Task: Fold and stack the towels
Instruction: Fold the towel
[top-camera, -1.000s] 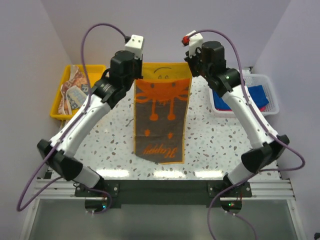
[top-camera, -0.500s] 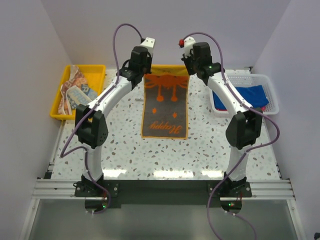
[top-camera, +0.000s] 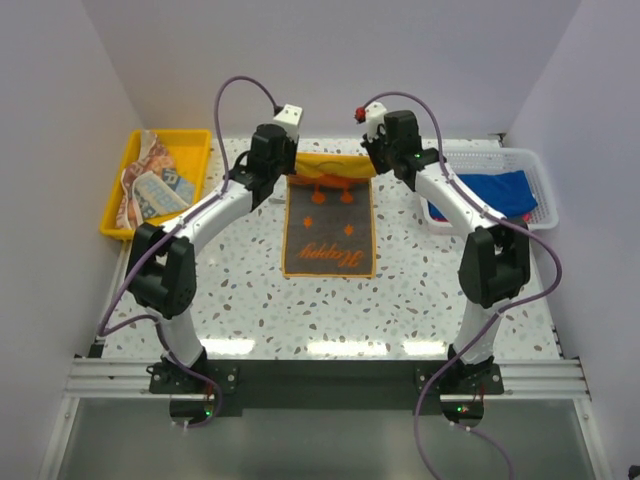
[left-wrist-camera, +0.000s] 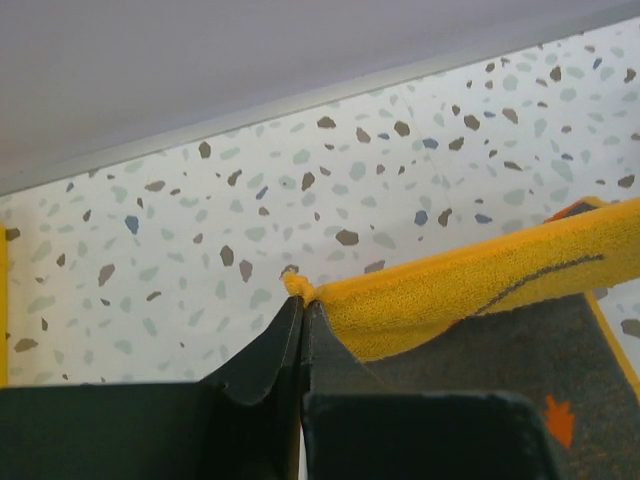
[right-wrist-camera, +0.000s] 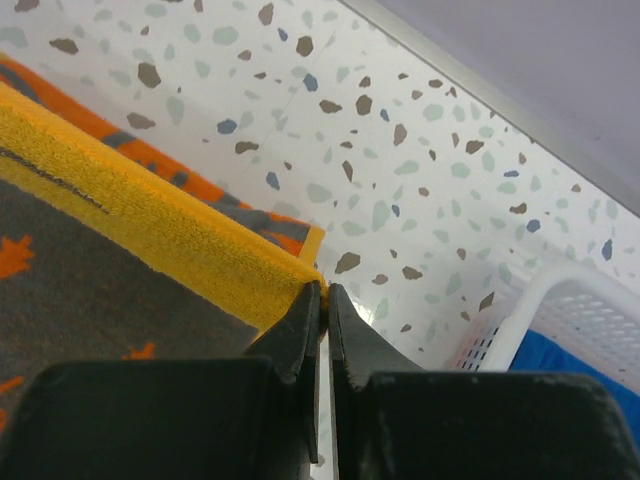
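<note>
Reaching far forward with both arms, seen from above, with elbows raised over the table's sides and forearms angled inward toward the far end of the orange towel with yellow edge (top-camera: 330, 235). Wrists tipped downward at the towel's two far corners.

Pinching the far-left corner in the left gripper (left-wrist-camera: 303, 300), with jaws pressed tight together and just a tuft of yellow cloth poking out at the tips. Pinching the far-right corner in the right gripper (right-wrist-camera: 322, 292) the same way, with jaws closed on the end of the yellow band. Holding that band stretched between the two, lifted off the speckled table (top-camera: 230, 290), and leaving the near end flat at mid-table, squarely between the arms. Beyond the band in the right wrist view, showing more orange cloth on the table, possibly the same towel doubled under; hard to tell.

Reads "Happy" in orange lettering (top-camera: 322, 256) on the dark panel by the towel's near edge, upside down to the top camera.

Elsewhere, showing the orange-blue towel with white print (top-camera: 150, 185) heaped in the yellow tray (top-camera: 190, 134) at far left, and the royal blue towel (top-camera: 500, 188) in the white mesh basket (top-camera: 545, 190) at far right.
</note>
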